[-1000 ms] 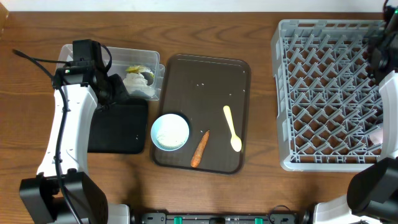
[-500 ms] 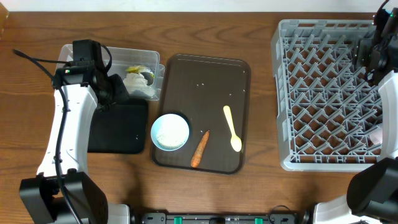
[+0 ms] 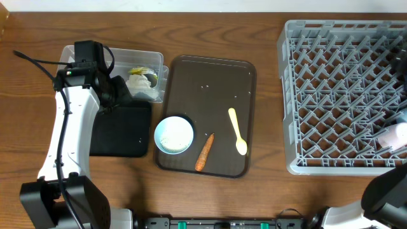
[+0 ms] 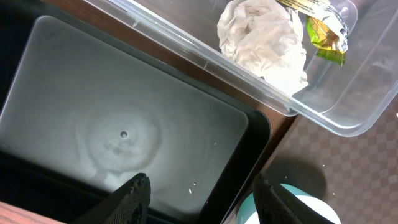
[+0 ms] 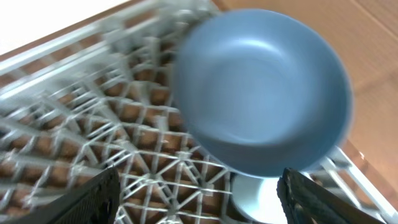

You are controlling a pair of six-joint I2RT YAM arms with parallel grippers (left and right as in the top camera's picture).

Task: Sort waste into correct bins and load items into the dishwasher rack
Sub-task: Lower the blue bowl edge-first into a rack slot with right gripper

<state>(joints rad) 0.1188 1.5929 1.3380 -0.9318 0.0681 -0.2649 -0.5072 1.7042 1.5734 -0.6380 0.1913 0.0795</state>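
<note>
My left gripper [image 3: 119,94] hangs open over the black tray [image 3: 127,137], with nothing between its fingers [image 4: 134,199]. Beside it the clear tub [image 3: 156,60] holds the crumpled white and yellow-green wrappers [image 4: 264,37]. The white bowl [image 3: 173,135], the orange carrot piece [image 3: 204,151] and the pale yellow spoon [image 3: 237,130] lie on the brown serving tray [image 3: 216,70]. A few rice grains [image 3: 205,87] dot that tray. In the right wrist view my right gripper [image 5: 199,193] is open above the dishwasher rack [image 3: 331,95]. The dark-blue bowl [image 5: 261,93] rests there, blurred, over a pale blue cup [image 5: 261,199].
The rack fills the right side of the table and runs past the overhead view's right edge. A pale pink-and-white shape [image 3: 393,135] shows at that edge. The left arm [image 3: 67,133] stretches along the table's left side above the black tray.
The right arm, seen over the rack's far right corner earlier, has drawn off to the right and partly out of the overhead view. The left arm has stayed put.
</note>
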